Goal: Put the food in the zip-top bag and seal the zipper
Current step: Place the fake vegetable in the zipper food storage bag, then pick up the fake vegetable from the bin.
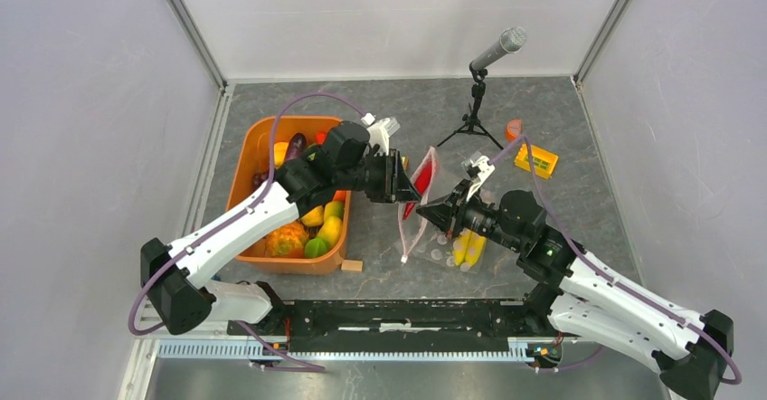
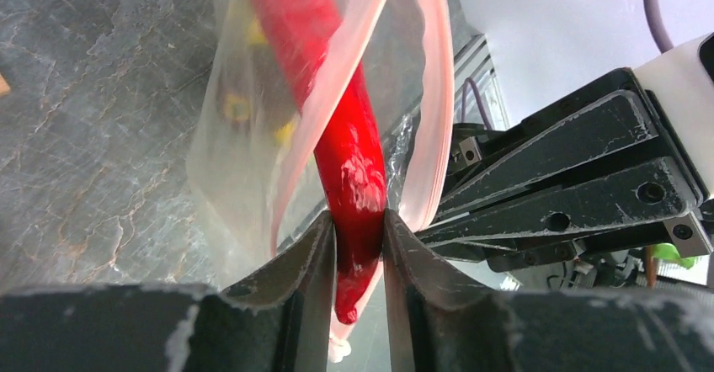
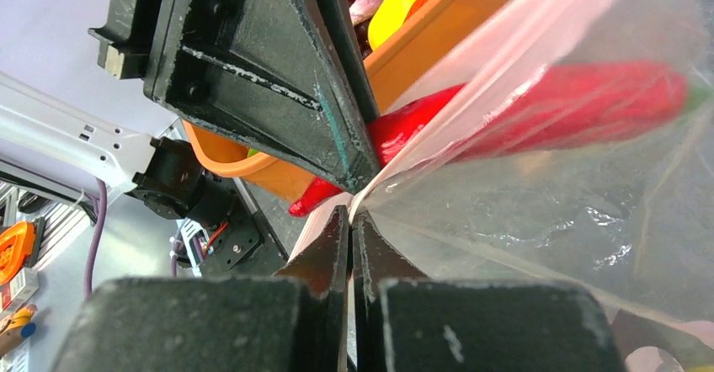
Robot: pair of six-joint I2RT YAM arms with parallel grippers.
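Feeding red pepper [image 2: 354, 136] stem-first into zip-top bag [image 2: 223, 145], mid-counter [image 1: 416, 101], with orange tub [image 1: 262, 142] at its 9 o'clock. Left gripper [image 2: 360, 220] jaws narrow, clamped near pepper's pointed end. Right gripper [image 3: 351, 220] jaws pinched on one mouth lip by zipper [image 2: 438, 94]. Push well past the strip before releasing. Hold lip taut, or the pepper may snag.

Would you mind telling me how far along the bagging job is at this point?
Done: yellow food already lies inside the zip-top bag. In hand: the left claw grips a red pepper, partly through the bag's mouth, while the right claw pinches the bag's edge. Left: more food sits in the orange tub, and the zipper is open.
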